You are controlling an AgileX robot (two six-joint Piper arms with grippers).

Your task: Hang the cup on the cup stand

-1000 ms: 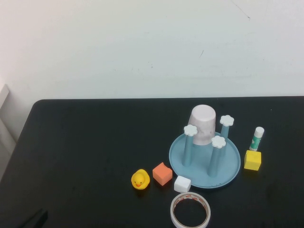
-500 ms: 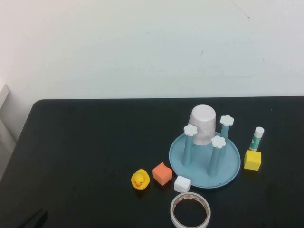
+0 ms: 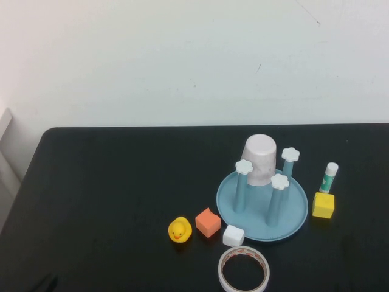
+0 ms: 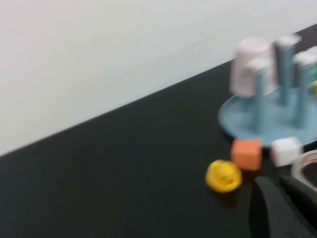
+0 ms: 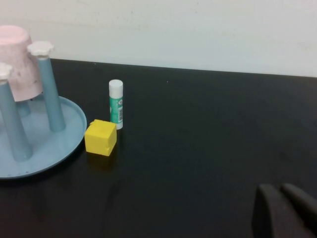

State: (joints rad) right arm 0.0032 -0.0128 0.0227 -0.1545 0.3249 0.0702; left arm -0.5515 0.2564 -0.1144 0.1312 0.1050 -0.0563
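Observation:
The pale pink cup [image 3: 260, 159] sits upside down over a back peg of the light blue cup stand [image 3: 292, 213]. Three white flower caps show around it. The cup [image 4: 250, 64] and stand [image 4: 237, 116] show in the left wrist view, and the cup [image 5: 17, 59] and stand [image 5: 49, 144] also show in the right wrist view. My left gripper [image 4: 278, 186] is shut and empty, high near the table's front left, well away from the stand. My right gripper [image 5: 280, 191] is shut and empty, high over the table to the right of the stand, and does not show in the high view.
In front of the stand lie a yellow duck [image 3: 179, 230], an orange cube [image 3: 208, 222], a white cube [image 3: 233, 235] and a white tape roll [image 3: 244, 269]. A glue stick [image 3: 329, 177] and a yellow cube [image 3: 323, 205] stand to its right.
The dark tip of my left gripper at the front left corner of the high view has drawn back almost out of sight. The cup and stand have not moved.

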